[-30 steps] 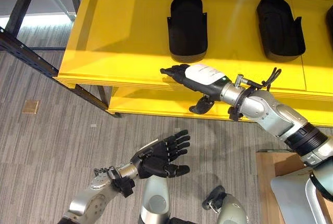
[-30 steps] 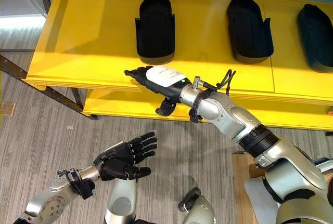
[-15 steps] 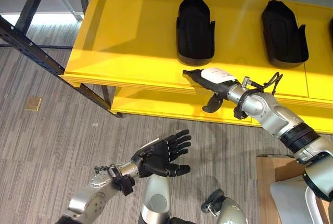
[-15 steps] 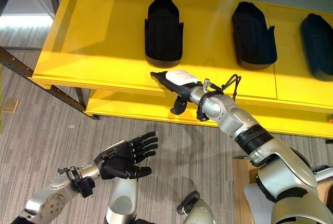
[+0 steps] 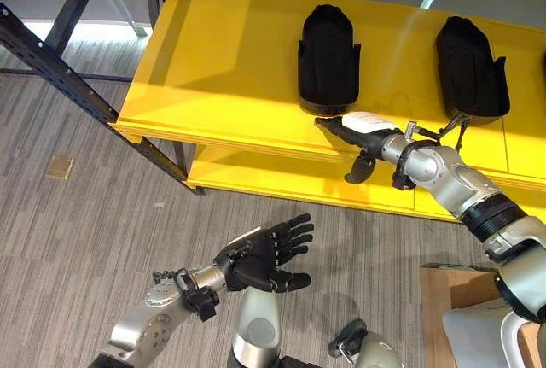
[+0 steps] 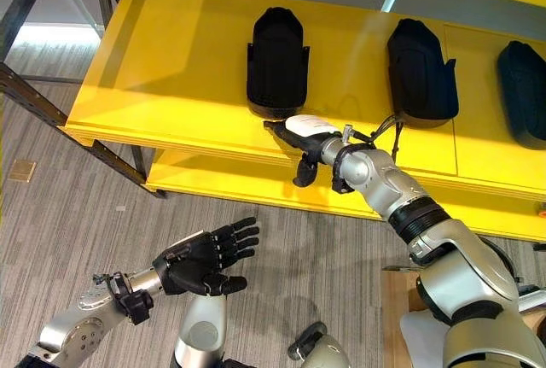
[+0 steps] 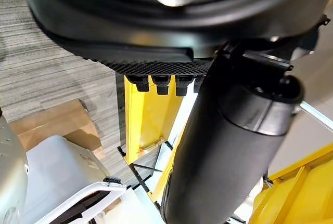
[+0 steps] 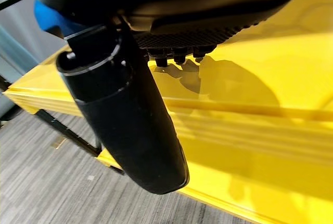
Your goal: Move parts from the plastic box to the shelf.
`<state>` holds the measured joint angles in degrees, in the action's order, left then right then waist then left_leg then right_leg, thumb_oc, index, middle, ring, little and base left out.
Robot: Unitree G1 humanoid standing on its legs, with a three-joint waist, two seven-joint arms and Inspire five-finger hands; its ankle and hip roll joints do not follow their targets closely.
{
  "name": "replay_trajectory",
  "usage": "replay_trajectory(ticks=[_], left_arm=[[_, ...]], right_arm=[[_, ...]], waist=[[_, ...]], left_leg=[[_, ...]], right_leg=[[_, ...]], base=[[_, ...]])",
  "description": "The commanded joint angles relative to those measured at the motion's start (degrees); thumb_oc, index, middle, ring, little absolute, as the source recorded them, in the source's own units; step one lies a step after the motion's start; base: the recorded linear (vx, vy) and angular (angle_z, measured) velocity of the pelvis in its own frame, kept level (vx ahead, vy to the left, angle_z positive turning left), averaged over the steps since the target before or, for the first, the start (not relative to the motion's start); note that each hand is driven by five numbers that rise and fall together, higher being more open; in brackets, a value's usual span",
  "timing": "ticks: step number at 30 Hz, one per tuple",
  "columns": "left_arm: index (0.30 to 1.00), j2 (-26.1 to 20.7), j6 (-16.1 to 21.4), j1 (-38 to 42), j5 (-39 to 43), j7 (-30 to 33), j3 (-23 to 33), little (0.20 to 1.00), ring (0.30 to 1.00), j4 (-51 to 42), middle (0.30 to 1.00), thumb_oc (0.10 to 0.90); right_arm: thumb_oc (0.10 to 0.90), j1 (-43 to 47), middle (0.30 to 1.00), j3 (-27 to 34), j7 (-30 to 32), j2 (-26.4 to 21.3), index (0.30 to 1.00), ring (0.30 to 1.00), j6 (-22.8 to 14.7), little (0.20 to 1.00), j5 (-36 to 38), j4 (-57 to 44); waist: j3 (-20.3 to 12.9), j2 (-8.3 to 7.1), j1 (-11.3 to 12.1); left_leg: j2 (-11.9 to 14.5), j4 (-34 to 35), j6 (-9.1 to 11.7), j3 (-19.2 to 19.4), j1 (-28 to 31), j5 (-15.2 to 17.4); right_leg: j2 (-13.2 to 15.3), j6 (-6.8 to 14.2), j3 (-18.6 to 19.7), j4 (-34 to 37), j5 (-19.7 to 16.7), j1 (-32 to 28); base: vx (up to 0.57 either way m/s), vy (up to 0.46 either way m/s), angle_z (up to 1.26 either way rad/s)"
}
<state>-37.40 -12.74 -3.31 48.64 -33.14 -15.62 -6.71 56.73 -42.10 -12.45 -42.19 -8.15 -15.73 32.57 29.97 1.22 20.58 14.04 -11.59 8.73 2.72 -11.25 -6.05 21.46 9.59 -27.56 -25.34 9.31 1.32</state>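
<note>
We took the bright yellow flat shelf board (image 5: 222,61) as our landmark. Three black moulded plastic parts lay on it in a row toward its back: the nearest part (image 5: 328,61) just behind our right hand, a second part (image 5: 467,65) further along toward the right end, and a third part (image 6: 522,86) beyond that, at the far right. Our right hand (image 5: 354,127) was over the shelf's front edge, just in front of the nearest part and apart from it, with its fingers stretched out above the yellow surface, the thumb hanging below the edge, and nothing held. Our left hand (image 5: 260,257) hovered well in front of the shelf and below it, over the grey striped floor (image 5: 77,214), fingers spread loosely and empty. We judged that three parts were already placed and that no part was in transit. A pale plastic box rim (image 5: 482,334) on a brown board showed beside the shelf's right end, lower down, and we could not tell how many parts were left in it. The next step, as we judged it, was to fetch another part from there.
</note>
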Motion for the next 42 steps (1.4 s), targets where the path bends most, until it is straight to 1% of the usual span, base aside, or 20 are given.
replay_trajectory(ticks=[1,6,22,29,30,31,33,36,37,38,39,40,41,42], left_arm=[[1.0,-0.8,2.2,0.5,1.4,-3.4,-0.9,1.0,1.0,-6.9,1.0,0.9],[1.0,-0.7,1.7,0.9,1.4,-3.0,-0.9,1.0,1.0,-7.4,1.0,0.9],[1.0,-0.2,1.1,2.1,1.1,-2.6,-1.7,1.0,1.0,-7.5,1.0,0.9],[1.0,0.0,0.7,2.1,1.3,-2.4,-1.4,1.0,1.0,-7.7,1.0,0.9],[1.0,0.0,1.2,1.7,1.1,-2.5,-1.4,1.0,1.0,-7.8,1.0,0.9],[1.0,0.0,1.3,1.6,1.1,-2.5,-1.3,1.0,1.0,-7.8,1.0,0.9],[1.0,0.2,1.7,0.9,1.0,-2.7,-0.6,1.0,1.0,-7.6,1.0,0.9],[1.0,0.3,1.9,0.2,0.7,-3.0,0.1,1.0,1.0,-7.7,1.0,0.9],[1.0,0.1,2.6,-1.1,0.8,-3.6,1.2,1.0,1.0,-7.7,1.0,0.9],[1.0,0.0,2.9,-1.6,0.8,-4.0,1.6,1.0,1.0,-7.9,1.0,0.9],[1.0,-0.1,3.0,-1.9,0.7,-4.2,1.9,1.0,1.0,-7.9,1.0,0.9],[1.0,-0.1,3.7,-2.9,0.5,-4.6,2.9,1.0,1.0,-8.0,1.0,0.9],[1.0,-0.1,4.2,-3.6,0.5,-4.8,3.5,1.0,1.0,-8.0,1.0,0.9],[1.0,-0.4,4.6,-4.5,0.5,-5.1,4.5,1.0,1.0,-8.1,1.0,0.9]], right_arm=[[0.9,9.9,1.0,1.0,5.2,2.5,1.0,1.0,-0.4,1.0,-0.2,2.4],[0.9,10.7,1.0,1.9,5.6,3.4,1.0,1.0,1.1,1.0,-0.8,4.1],[0.9,13.0,1.0,2.7,6.7,5.4,1.0,1.0,3.2,1.0,-1.3,8.3],[0.9,12.2,1.0,2.6,4.1,5.6,1.0,1.0,2.3,1.0,-0.2,9.0],[0.9,11.9,1.0,2.4,2.8,5.5,1.0,1.0,1.2,1.0,0.1,9.1],[0.9,11.8,1.0,2.3,2.1,5.6,1.0,1.0,0.9,1.0,0.2,8.9],[0.9,10.3,1.0,1.3,-2.8,5.1,1.0,1.0,-1.1,1.0,-0.2,6.8],[0.9,7.9,1.0,0.1,-5.0,3.9,1.0,1.0,-1.3,1.0,1.2,3.3],[0.9,6.0,1.0,-0.6,-10.9,2.9,1.0,1.0,-1.4,1.0,2.9,-1.0],[0.9,4.8,1.0,-0.9,-13.4,2.1,1.0,1.0,-1.5,1.0,3.4,-3.1],[0.9,4.1,1.0,-1.4,-14.2,1.6,1.0,1.0,-1.5,1.0,3.8,-4.6],[0.9,1.4,1.0,-2.4,-18.3,-0.4,1.0,1.0,-2.3,1.0,5.2,-9.2],[0.9,-0.4,1.0,-2.9,-20.7,-1.5,1.0,1.0,-2.1,1.0,6.7,-12.2],[0.9,-3.2,1.0,-3.0,-23.2,-2.9,1.0,1.0,-1.3,1.0,8.0,-17.2]], waist=[[-4.4,-1.39,0.3],[-4.5,-1.2,0.6],[-5.0,-0.76,1.2],[-5.1,-0.8,1.2],[-5.1,-0.8,1.2],[-5.1,-0.8,1.2],[-5.0,-0.9,0.9],[-5.0,-1.13,0.5],[-4.9,-1.42,0.0],[-4.8,-1.54,-0.2],[-4.8,-1.63,-0.3],[-4.7,-1.97,-0.8],[-4.7,-2.19,-1.2],[-4.8,-2.57,-1.6]], left_leg=[[5.2,0.3,0.0,6.7,-0.7,-0.3],[5.1,0.4,0.1,6.5,-1.0,-0.4],[5.0,0.7,0.1,6.2,-0.5,-0.6],[4.8,0.5,0.1,6.0,-0.5,-0.6],[4.8,0.6,0.1,6.0,-0.4,-0.6],[4.7,0.7,0.1,5.9,-0.4,-0.6],[4.7,0.5,0.1,5.9,-0.6,-0.6],[4.8,0.4,0.0,6.2,-0.4,-0.5],[5.0,0.5,0.0,6.6,-0.2,-0.5],[5.1,0.5,0.0,6.8,-0.1,-0.5],[5.1,0.5,0.0,6.9,-0.1,-0.5],[5.3,0.6,0.1,7.2,0.0,-0.6],[5.3,0.8,0.0,7.4,0.2,-0.6],[5.5,0.9,0.1,7.6,0.4,-0.7]], right_leg=[[-0.6,-1.3,-0.2,0.6,2.1,-3.8],[-0.5,-1.2,-0.5,0.8,2.2,-4.1],[-0.4,-1.4,-1.2,0.8,2.5,-5.1],[-0.4,-1.6,-1.2,0.1,3.0,-5.2],[-0.4,-1.6,-1.1,0.2,3.0,-5.2],[-0.5,-1.6,-1.0,0.2,3.0,-5.2],[-0.5,-1.6,-0.7,-0.1,3.1,-4.9],[-0.4,-1.5,-0.5,-0.3,3.1,-4.6],[-0.4,-1.5,-0.1,-0.2,2.9,-4.4],[-0.4,-1.4,0.1,-0.2,2.9,-4.3],[-0.4,-1.4,0.2,-0.3,2.8,-4.1],[-0.5,-1.3,0.5,-0.3,2.8,-3.8],[-0.5,-1.2,0.8,-0.3,2.7,-3.6],[-0.7,-1.1,1.0,-0.1,2.6,-3.5]], base=[[0.0,0.0,0.0],[0.0,0.0,0.0],[0.0,0.0,0.0],[0.0,0.0,0.0],[0.0,0.0,0.0],[0.0,0.0,0.0],[0.0,0.0,0.0],[0.0,0.0,0.0],[-0.03,0.008,0.0],[-0.03,0.008,0.0],[-0.04,-0.001,-0.01],[-0.04,-0.004,-0.03],[-0.05,-0.014,-0.06],[-0.02,-0.014,-0.06]])
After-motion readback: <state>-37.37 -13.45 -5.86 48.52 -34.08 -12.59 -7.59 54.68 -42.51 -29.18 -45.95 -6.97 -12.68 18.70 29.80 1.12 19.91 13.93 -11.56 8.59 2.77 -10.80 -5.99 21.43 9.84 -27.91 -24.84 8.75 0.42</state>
